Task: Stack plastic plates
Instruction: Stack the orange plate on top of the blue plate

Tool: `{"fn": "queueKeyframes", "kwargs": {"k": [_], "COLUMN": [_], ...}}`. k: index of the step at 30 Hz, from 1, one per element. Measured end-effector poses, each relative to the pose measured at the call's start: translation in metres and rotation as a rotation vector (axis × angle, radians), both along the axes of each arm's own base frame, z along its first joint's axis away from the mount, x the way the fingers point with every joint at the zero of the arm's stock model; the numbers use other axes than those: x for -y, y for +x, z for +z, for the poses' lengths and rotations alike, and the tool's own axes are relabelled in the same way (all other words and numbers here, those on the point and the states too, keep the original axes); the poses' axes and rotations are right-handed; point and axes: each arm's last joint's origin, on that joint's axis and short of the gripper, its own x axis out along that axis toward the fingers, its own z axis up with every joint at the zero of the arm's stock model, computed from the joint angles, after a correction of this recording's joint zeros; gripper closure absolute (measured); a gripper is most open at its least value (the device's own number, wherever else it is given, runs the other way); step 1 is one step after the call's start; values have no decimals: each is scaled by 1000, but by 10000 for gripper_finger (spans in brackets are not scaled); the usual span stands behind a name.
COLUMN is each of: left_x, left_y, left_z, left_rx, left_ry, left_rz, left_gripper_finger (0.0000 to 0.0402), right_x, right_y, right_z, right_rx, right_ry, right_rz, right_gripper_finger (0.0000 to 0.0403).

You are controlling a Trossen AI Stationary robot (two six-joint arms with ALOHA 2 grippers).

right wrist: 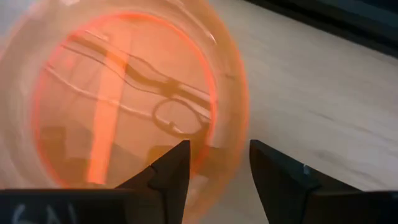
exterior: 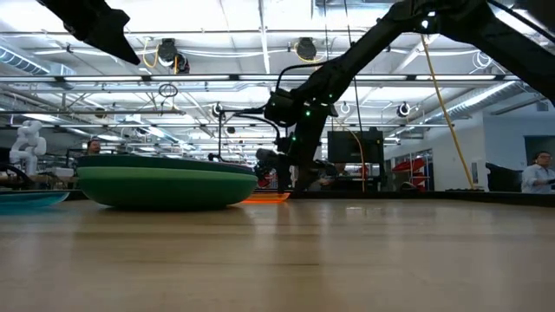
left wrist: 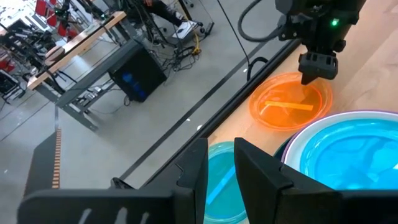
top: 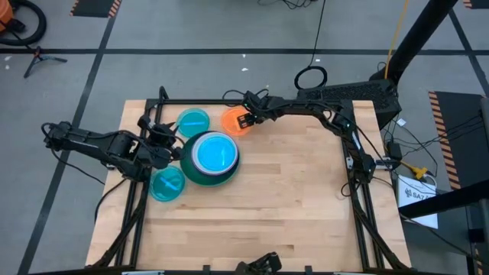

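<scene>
A stack of plates sits mid-table, a large dark green plate at the bottom and a translucent blue one on top. One loose blue plate lies by the far edge, another lies left of the stack. An orange plate rests flat to the right of the far blue plate. My right gripper is open at the orange plate's right rim. My left gripper is open with a narrow gap, just left of the stack, above the far blue plate's edge. My right gripper comes from above, slanting down, with one finger over the inside of the orange plate's rim and the other outside it. Whether either finger touches the rim I cannot tell. The plate lies flat on the table.
A black frame rail runs along the table's far edge close behind the orange and blue plates. Bare wood stretches right of and nearer than the stack. People stand in the room beyond.
</scene>
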Motion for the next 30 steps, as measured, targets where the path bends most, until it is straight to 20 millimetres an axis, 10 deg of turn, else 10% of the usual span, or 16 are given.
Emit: {"fn": "queueKeyframes", "kwargs": {"k": [30], "left_x": [0], "left_y": [0], "left_z": [0], "left_rx": [16], "left_ry": [-10], "left_rz": [8], "left_gripper_finger": [316], "right_x": [1], "right_y": [4], "right_z": [1], "right_rx": [36], "right_ry": [-27], "right_rz": [12], "right_gripper_finger": [366]}}
